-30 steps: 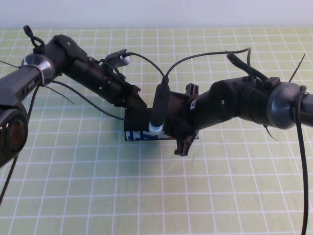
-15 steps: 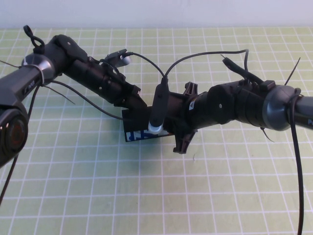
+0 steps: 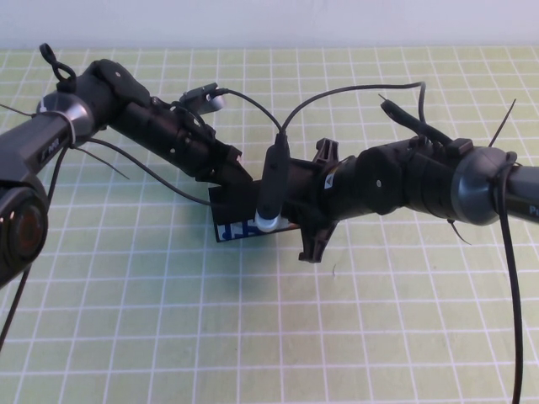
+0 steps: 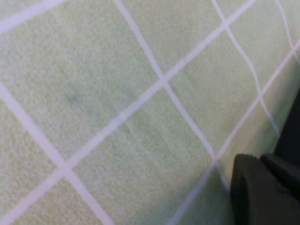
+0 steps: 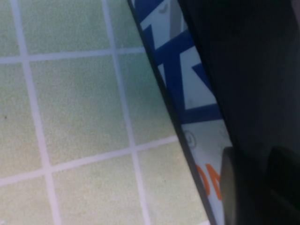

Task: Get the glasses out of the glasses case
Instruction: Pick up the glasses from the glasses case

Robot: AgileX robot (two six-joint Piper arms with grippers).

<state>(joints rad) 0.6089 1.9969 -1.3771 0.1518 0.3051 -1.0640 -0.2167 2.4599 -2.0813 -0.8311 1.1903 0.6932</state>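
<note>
The glasses case (image 3: 238,215) lies in the middle of the mat, black, with its light blue printed side strip (image 3: 242,230) facing me. Both arms cover most of it. My left gripper (image 3: 233,181) is down at the case's far left end. My right gripper (image 3: 295,210) reaches in from the right and sits over the case's right half. In the right wrist view the blue and orange print of the strip (image 5: 190,101) runs right beside the right gripper (image 5: 262,187). The left wrist view shows mat and a dark part of the left gripper (image 4: 265,192). The glasses are hidden.
A green mat with a white grid (image 3: 168,320) covers the table. Black cables (image 3: 354,91) loop above the right arm and a wrist camera (image 3: 271,194) hangs over the case. A white wall runs along the far edge.
My right arm has shifted slightly to the left and away from me over the case. The left arm has stayed put, and the case has turned, its right end swinging away from me.
</note>
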